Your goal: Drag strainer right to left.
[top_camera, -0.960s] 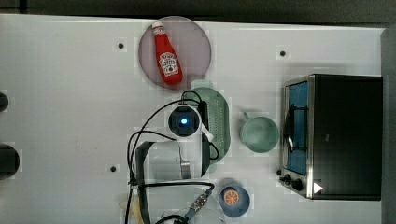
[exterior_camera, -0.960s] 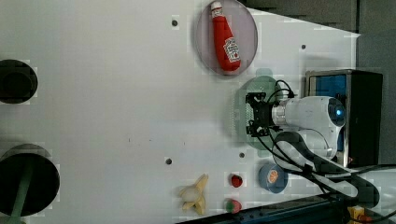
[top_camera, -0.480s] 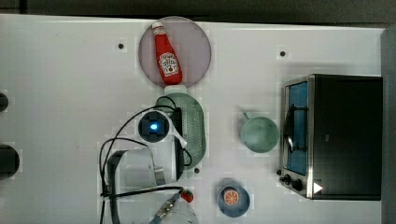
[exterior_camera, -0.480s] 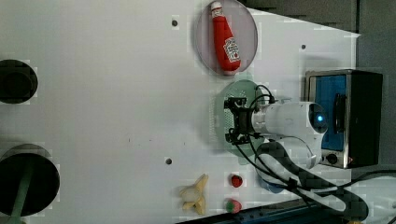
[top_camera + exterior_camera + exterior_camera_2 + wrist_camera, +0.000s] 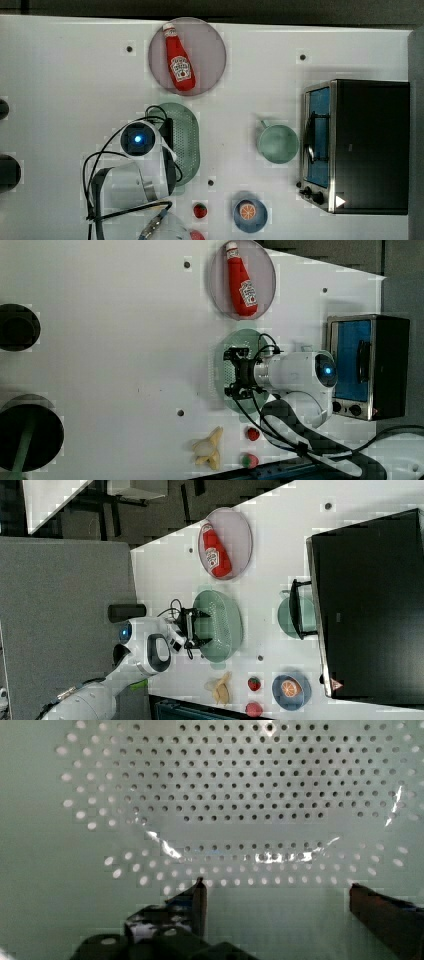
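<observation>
**Strainer drag in hand — tool spread wide inside the bowl, nothing clamped**

Position. The tool (image 5: pixel 196 628) sits low within the strainer (image 5: pixel 186 142), fingers set well apart; no rim or wall lies between them, so nothing is gripped. In the wrist view the two dark fingertips (image 5: pixel 199 895) stand close over the perforated floor; contact with it cannot be confirmed. In the top view the strainer lies under and just right of the tool, below the plate (image 5: pixel 210 47) carrying the ketchup bottle (image 5: pixel 178 57).

Handling advice. As judged, the drag depends on the fingers bearing against the inner wall on the side of travel. Keep the tool low and the pace even; a light plastic bowl may tip or ride up if pushed high on the wall. Bare tabletop (image 5: pixel 65 75) lies beyond the tool on the top view's left, so the path looks free. The banana (image 5: pixel 210 447) and strawberry (image 5: pixel 253 433) sit near the arm's base in the left view, off the likely line.

Materials. Strainer — pale mint plastic, oval, glossy, densely dotted with small round holes in curved rows. To the tool's right in the top view: a plain green mug (image 5: pixel 278 143), smooth-walled, well apart; beyond it a boxy toaster oven (image 5: pixel 370 145), dark casing, bright metal front.
</observation>
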Robot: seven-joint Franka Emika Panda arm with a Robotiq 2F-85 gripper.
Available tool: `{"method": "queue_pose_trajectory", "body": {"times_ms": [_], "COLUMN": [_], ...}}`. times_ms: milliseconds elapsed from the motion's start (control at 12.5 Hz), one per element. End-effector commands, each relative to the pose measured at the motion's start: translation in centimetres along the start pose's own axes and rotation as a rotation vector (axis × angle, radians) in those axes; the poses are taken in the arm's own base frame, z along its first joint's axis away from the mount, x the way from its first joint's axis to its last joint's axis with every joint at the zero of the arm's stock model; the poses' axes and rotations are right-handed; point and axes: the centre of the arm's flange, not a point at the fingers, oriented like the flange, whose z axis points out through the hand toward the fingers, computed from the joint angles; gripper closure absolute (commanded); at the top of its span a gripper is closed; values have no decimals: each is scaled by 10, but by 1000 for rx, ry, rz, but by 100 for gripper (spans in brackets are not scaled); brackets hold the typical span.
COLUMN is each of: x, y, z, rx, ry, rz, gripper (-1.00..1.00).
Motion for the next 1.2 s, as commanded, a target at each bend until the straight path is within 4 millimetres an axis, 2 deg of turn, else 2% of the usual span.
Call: {"method": "queue_pose_trajectory", "body": {"times_ms": [80,560,1200], "x": [-25,-90,-151], "y": [-10,-30,-42], "z": [-5,2,18], "rx": [31,40,39], "ry": [-1,-32,-65], "rz": [61,44,73], "gripper": [-100,-100,-100]}}
